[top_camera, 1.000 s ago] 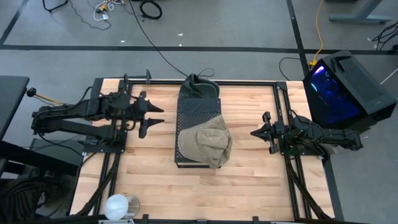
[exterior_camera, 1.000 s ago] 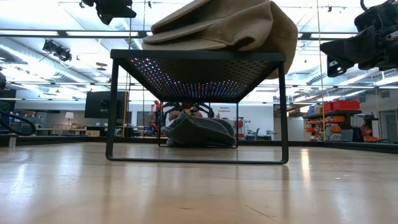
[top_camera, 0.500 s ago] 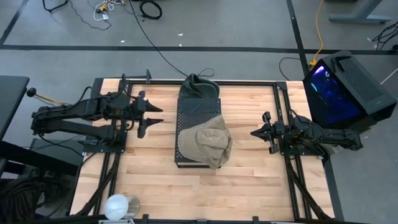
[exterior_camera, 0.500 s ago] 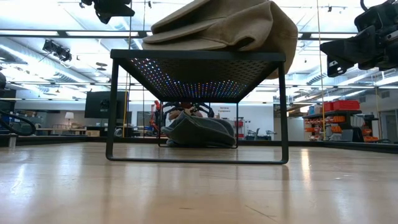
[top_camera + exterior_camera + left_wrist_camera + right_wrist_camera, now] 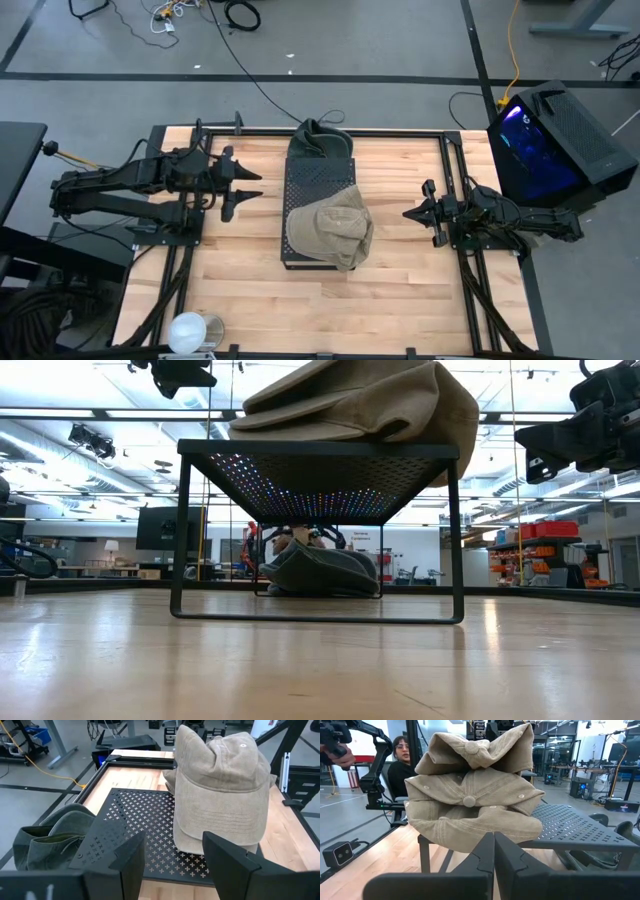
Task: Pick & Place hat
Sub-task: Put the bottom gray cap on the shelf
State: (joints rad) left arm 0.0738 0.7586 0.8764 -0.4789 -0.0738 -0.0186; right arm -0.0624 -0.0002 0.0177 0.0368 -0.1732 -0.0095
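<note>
Tan caps (image 5: 331,229) lie stacked on the near part of a black perforated stand (image 5: 315,180), crown up; they also show in the left wrist view (image 5: 220,785) and the right wrist view (image 5: 470,800). A dark green hat (image 5: 318,138) lies on the table at the stand's far end, partly under it (image 5: 318,572). My left gripper (image 5: 250,185) is open, left of the stand, empty. My right gripper (image 5: 408,214) is shut, right of the stand, empty.
A person (image 5: 400,765) sits beyond the table's left side, behind the left arm. A white cup (image 5: 187,332) stands at the table's near left corner. A lit computer case (image 5: 545,140) stands off the table's right edge. Bare wood lies between each gripper and the stand.
</note>
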